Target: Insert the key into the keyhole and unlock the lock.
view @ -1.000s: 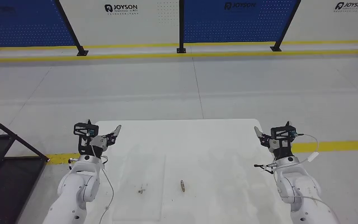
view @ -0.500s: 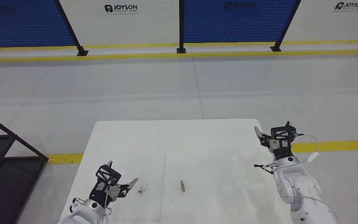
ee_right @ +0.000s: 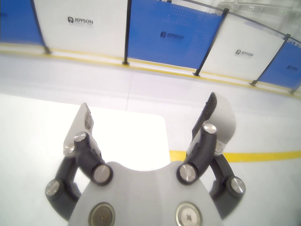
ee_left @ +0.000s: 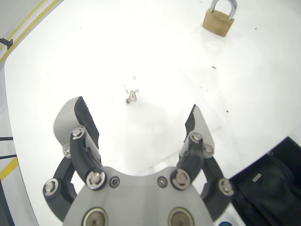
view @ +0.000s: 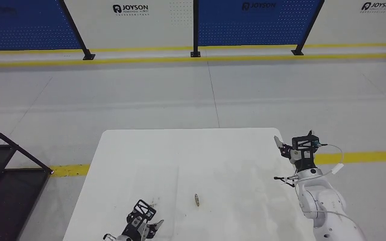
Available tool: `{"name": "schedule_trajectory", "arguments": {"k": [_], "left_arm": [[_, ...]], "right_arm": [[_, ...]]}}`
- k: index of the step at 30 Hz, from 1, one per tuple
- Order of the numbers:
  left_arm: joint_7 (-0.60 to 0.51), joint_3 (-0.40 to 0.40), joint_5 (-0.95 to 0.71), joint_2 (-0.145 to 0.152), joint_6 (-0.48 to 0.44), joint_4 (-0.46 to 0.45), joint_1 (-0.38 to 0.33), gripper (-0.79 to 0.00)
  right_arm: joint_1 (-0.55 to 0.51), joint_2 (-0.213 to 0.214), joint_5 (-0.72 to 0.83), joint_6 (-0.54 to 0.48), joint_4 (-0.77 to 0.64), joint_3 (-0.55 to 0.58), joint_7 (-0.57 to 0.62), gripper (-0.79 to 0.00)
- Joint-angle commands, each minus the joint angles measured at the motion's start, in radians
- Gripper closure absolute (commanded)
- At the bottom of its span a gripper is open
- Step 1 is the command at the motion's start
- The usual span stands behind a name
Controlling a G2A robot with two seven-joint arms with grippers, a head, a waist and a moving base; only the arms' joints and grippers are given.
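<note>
Key (ee_left: 131, 96) untouched on table (ee_left: 70, 48), near left tool (ee_left: 136, 105), spread wide, empty | right tool (ee_right: 148, 101) spread, empty

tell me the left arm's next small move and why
Probably lower the open left tool onto the key: the key lies flat on the table just ahead of the tool, ungrasped, and apart from the padlock.

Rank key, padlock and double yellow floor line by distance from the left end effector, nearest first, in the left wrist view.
1. key, just ahead on the table.
2. padlock, farther across the table.
3. double yellow floor line, off the table.
</note>
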Motion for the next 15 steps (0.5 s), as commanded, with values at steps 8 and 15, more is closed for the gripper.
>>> {"name": "schedule_trajectory", "arguments": {"k": [8,15], "left_arm": [[-0.052,0.049,-0.013,-0.012,0.092,0.062,-0.083,-0.637],[-0.066,0.056,-0.03,-0.015,0.111,0.096,-0.115,-0.576]], "right_arm": [[0.0,0.0,0.0,0.0,0.0,0.0,0.0,-0.785],[0.0,0.0,0.0,0.0,0.0,0.0,0.0,-0.785]]}}
